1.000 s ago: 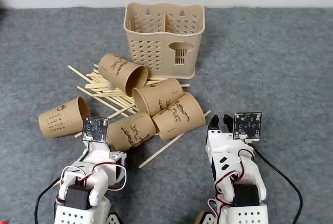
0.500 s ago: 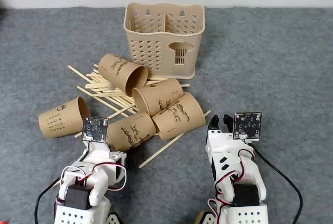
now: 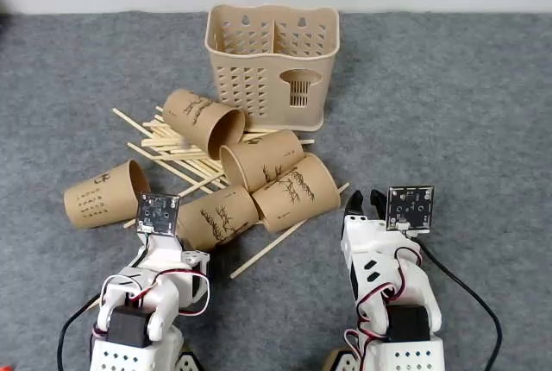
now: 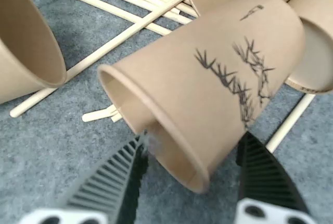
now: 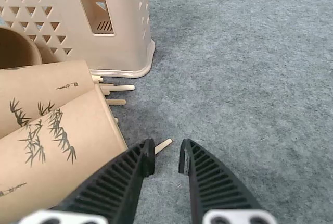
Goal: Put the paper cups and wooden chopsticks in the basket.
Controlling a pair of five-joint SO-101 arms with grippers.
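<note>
Several brown paper cups lie on their sides on the grey mat, among them one near the basket (image 3: pixel 204 121) and one at the far left (image 3: pixel 105 194). Wooden chopsticks (image 3: pixel 172 151) are scattered under and around them. The tan slotted basket (image 3: pixel 272 65) stands upright at the back. My left gripper (image 4: pixel 192 166) is open, its fingers straddling the rim end of a cup with a bamboo print (image 4: pixel 208 83), also seen from above (image 3: pixel 218 216). My right gripper (image 5: pixel 166 157) is narrowly open and holds nothing; a chopstick tip (image 5: pixel 163 145) lies just ahead of it, beside another cup (image 5: pixel 57 140).
The basket's wall (image 5: pixel 112 23) rises beyond the right gripper, with short chopstick ends (image 5: pixel 112 91) at its base. Bare grey mat (image 3: pixel 448 112) stretches to the right of the basket and cups. A pale wall borders the far edge.
</note>
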